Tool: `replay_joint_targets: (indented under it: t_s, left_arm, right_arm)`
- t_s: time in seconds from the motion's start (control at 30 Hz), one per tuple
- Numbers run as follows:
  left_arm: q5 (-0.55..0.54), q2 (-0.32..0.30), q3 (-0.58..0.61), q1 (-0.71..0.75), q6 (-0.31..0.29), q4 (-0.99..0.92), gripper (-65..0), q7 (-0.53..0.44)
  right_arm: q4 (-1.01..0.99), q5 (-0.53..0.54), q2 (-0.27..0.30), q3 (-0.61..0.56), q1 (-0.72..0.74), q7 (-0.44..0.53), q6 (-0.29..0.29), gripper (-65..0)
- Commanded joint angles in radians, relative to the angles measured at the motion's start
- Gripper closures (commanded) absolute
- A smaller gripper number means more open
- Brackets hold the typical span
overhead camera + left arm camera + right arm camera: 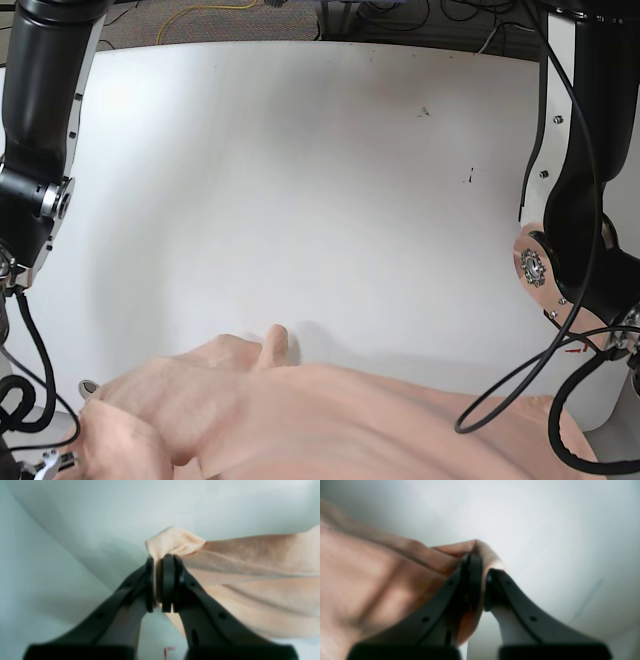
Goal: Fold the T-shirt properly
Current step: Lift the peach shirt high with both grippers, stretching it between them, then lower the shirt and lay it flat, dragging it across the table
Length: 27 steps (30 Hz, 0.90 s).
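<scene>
The white table (300, 180) lies mostly bare, with the peach T-shirt (330, 425) held up in the air between the two grippers at its near edge. The left gripper (161, 585) pinches a raised fold of the T-shirt. The right gripper (480, 585) seems, through blur, to be clamped on another fold.
</scene>
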Motion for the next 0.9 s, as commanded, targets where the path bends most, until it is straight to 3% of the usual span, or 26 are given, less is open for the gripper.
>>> replay_joint_targets:
  t_s: [0.0, 0.27, 0.7, 0.87]
  left_arm:
    - [-0.005, -0.004, 0.002, 0.020, 0.002, 0.049, 0.0, -0.024]
    - [-0.007, -0.006, -0.001, 0.252, 0.002, 0.158, 0.0, 0.008]
    - [-0.007, -0.044, -0.007, 0.703, 0.002, 0.319, 0.0, 0.052]
    - [-0.008, -0.069, -0.058, 0.842, 0.002, 0.325, 0.0, 0.052]
  right_arm:
    - [0.052, -0.012, 0.006, 0.039, -0.029, -0.007, -0.004, 0.0]
    - [0.182, -0.012, -0.010, 0.159, -0.331, -0.014, -0.004, 0.0]
    - [0.273, -0.015, -0.183, 0.407, -0.854, -0.013, -0.004, 0.0]
    - [0.273, -0.014, -0.247, 0.421, -0.986, -0.013, -0.004, 0.0]
